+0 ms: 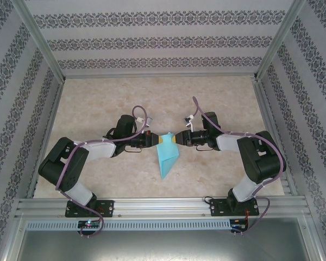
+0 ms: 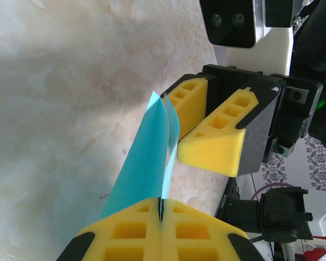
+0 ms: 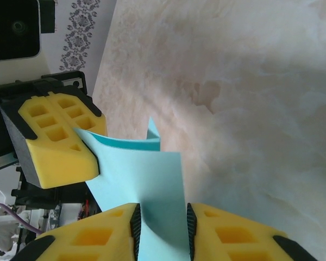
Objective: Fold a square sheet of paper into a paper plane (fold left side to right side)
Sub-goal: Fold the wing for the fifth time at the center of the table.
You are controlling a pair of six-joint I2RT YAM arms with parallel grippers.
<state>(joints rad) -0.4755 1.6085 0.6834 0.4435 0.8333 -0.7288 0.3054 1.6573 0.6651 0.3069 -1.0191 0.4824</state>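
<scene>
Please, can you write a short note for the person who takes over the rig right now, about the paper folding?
Left pincer: shut on one edge of the turquoise paper.
Right pincer: jaws apart, paper between them, no clamp visible.
Paper: middle of the table, between both pincers, layered, narrowing to a point toward the near edge.
Done: some folds made.
To do: finish the plane; which folds remain I cannot tell.

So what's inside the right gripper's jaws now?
A flap of the turquoise paper lies between the right gripper's fingers, which stand apart. Whether either pad touches it is hidden.
</scene>
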